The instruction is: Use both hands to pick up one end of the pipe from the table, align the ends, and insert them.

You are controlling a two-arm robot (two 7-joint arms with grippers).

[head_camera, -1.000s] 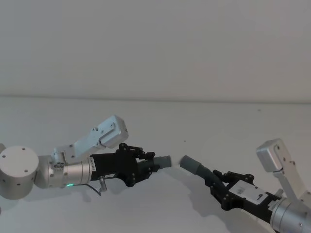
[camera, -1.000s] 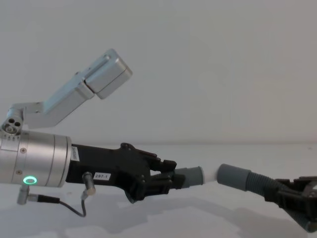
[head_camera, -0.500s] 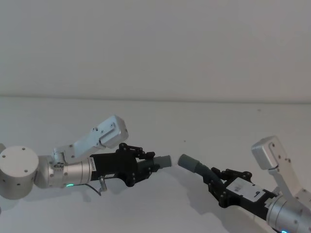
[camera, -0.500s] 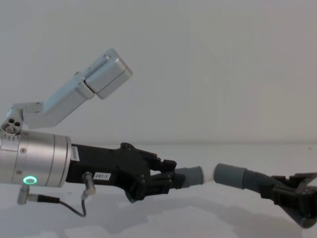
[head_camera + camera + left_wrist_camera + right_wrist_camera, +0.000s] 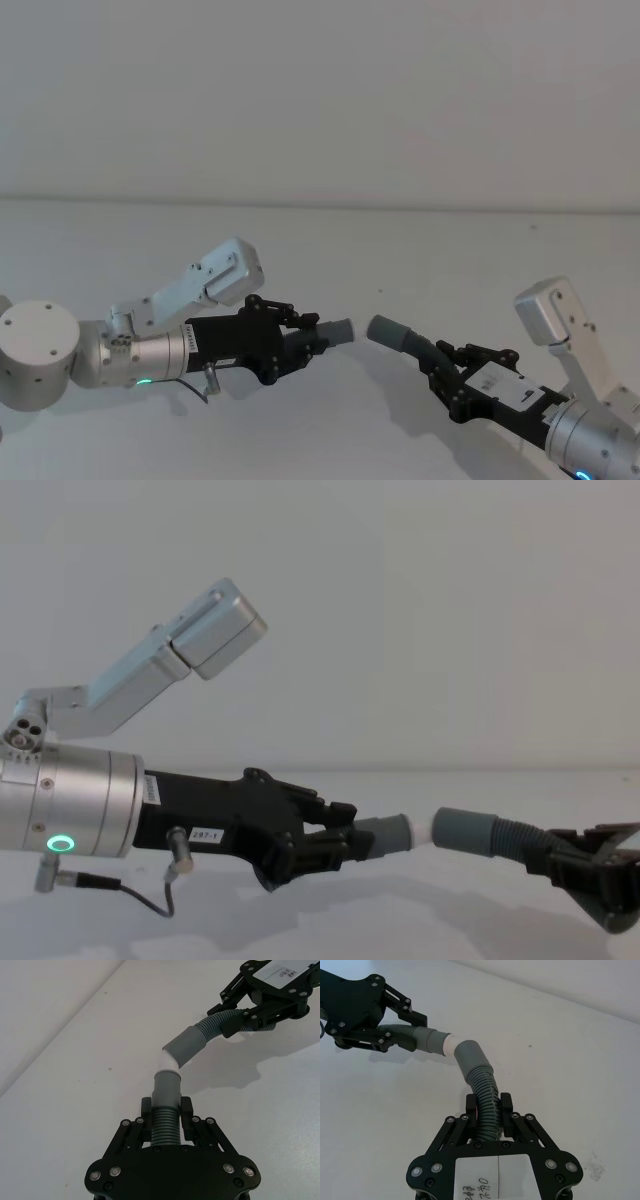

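Note:
My left gripper (image 5: 300, 340) is shut on the short corrugated pipe piece (image 5: 165, 1127), held above the table (image 5: 420, 250). Its grey cuff (image 5: 388, 836) and white tip (image 5: 423, 832) point toward the right arm. My right gripper (image 5: 450, 378) is shut on the longer corrugated pipe piece (image 5: 487, 1097), whose plain grey cuff (image 5: 465, 830) faces the white tip. In the left wrist view the white tip (image 5: 167, 1062) meets the rim of the plain cuff (image 5: 186, 1046) at an angle. Whether the tip sits inside the cuff is not visible.
The white table stretches wide around both arms, up to a pale wall behind. The left arm's silver wrist (image 5: 70, 805) with its green ring light and thin grey cable (image 5: 110, 885) lies low on the left.
The right gripper has shifted left with its pipe piece, bringing the plain cuff up to the white tip and closing the gap. The left arm has stayed still.

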